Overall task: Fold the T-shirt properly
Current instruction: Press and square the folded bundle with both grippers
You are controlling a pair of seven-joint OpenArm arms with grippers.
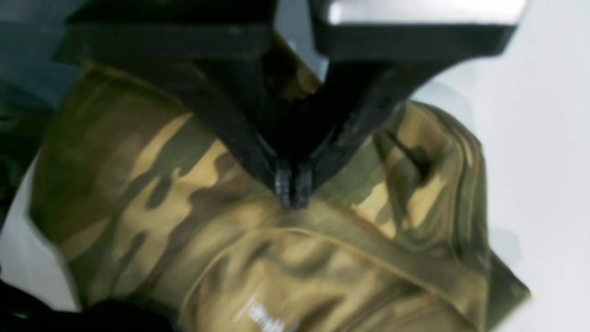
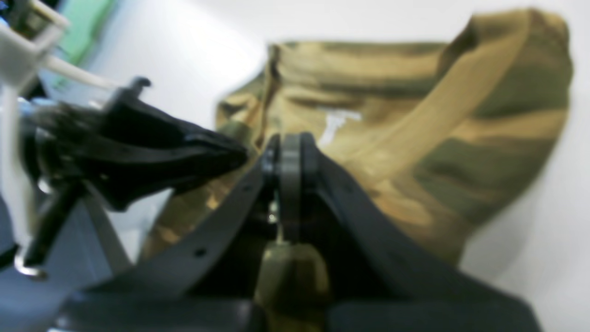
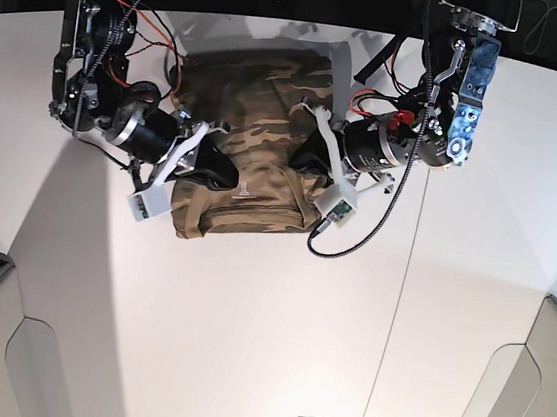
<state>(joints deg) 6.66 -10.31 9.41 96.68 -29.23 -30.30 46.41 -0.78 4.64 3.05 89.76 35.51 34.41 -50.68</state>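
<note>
White and bare, the surface (image 3: 243, 345) fills most of the room's middle, and the T-shirt (image 3: 249, 160) sits bunched near its far edge, between the two arms.

On the left of the overhead view is the right gripper (image 3: 214, 169). From its own wrist camera the jaws look pressed tight together with a strip of camouflage cloth running down between them, so I take it as clenched on the T-shirt near the neck. Across the garment, on the right of that view, the left gripper (image 3: 310, 157) is likewise pinched shut, its tips biting a fold of fabric just above the collar band.

My worry is the closeness of the two pinch points. Both sit near the neckline, well inside the shoulders, so lifting or spreading from here may drag the body into a rope rather than a flat sheet. If either gripper has caught more than one layer, the fold would likely come out lumpy. A thin pinch could also slip if the arms pull apart hard. The loose black cable hanging below the left arm (image 3: 355, 239) might snag the hem, I think.

As for writing, a pale label (image 2: 336, 121) shows inside the neck, but its print is too blurred to read.
</note>
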